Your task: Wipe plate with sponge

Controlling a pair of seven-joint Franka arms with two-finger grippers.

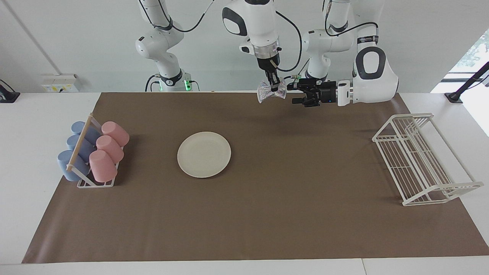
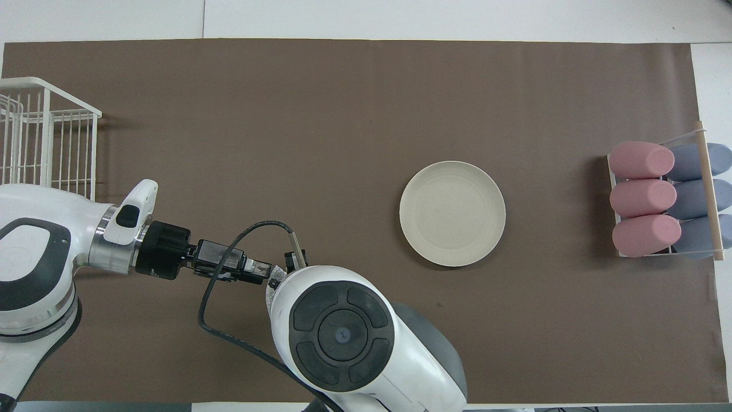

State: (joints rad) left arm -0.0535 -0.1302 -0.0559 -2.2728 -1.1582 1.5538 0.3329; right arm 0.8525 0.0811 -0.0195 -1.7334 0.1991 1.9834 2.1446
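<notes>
The cream plate (image 1: 204, 154) lies flat on the brown mat (image 1: 290, 214), toward the right arm's end; it also shows in the overhead view (image 2: 452, 213). My right gripper (image 1: 272, 88) hangs straight down, shut on the middle of the sparkly silvery sponge (image 1: 271, 91), up in the air over the mat. In the overhead view only a sliver of the sponge (image 2: 273, 287) shows under the right arm. My left gripper (image 1: 297, 94) lies level, pointing at the sponge from beside it, fingers apart and empty; it also shows in the overhead view (image 2: 264, 273).
A rack of pink and blue cups (image 1: 93, 154) lying on their sides stands at the right arm's end of the mat (image 2: 663, 197). A white wire rack (image 1: 420, 156) stands at the left arm's end (image 2: 46, 137).
</notes>
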